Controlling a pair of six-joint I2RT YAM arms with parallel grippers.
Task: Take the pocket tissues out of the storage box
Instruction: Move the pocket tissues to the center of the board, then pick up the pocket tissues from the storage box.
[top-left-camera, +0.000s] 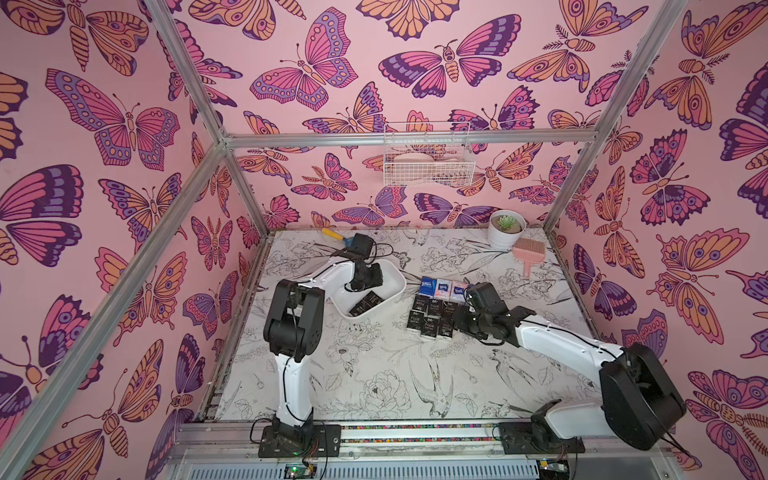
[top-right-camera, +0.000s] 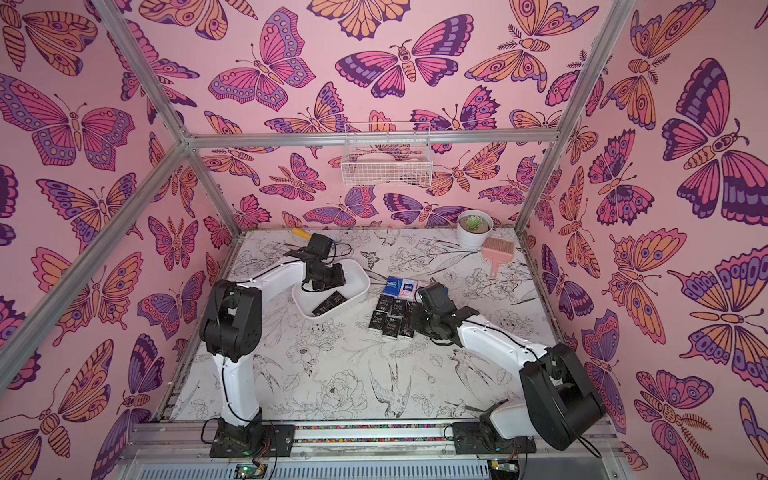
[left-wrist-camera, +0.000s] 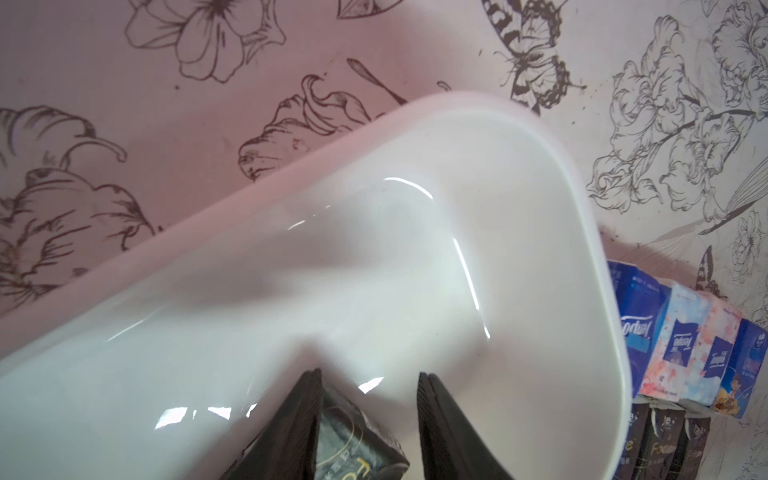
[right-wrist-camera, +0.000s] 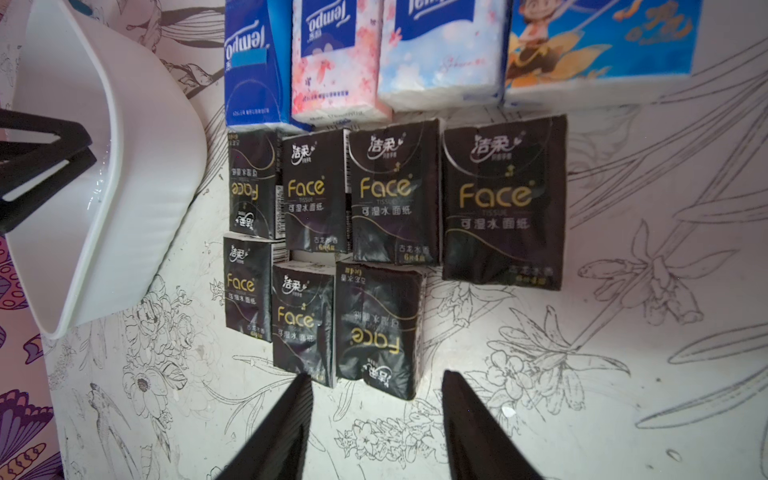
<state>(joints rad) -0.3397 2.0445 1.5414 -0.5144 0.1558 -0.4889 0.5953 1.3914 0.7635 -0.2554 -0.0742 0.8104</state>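
The white storage box (top-left-camera: 392, 272) (top-right-camera: 358, 277) (left-wrist-camera: 374, 249) sits left of the table's middle, and two black pocket tissues (top-left-camera: 365, 303) (top-right-camera: 328, 305) lie in its near end. My left gripper (top-left-camera: 362, 287) (left-wrist-camera: 368, 376) reaches down into the box, open. One black packet (left-wrist-camera: 357, 440) rests against one finger, with a gap to the other. Several black packets (top-left-camera: 432, 318) (right-wrist-camera: 395, 199) and a row of blue, pink and white ones (top-left-camera: 444, 289) (right-wrist-camera: 415, 50) lie on the table right of the box. My right gripper (top-left-camera: 456, 322) (right-wrist-camera: 376, 378) hovers open just short of the nearest black packet, holding nothing.
A white plant pot (top-left-camera: 506, 228) and a pink brush (top-left-camera: 528, 251) stand at the back right. A yellow-handled tool (top-left-camera: 334, 235) lies at the back left behind the left arm. A wire basket (top-left-camera: 428, 162) hangs on the back wall.
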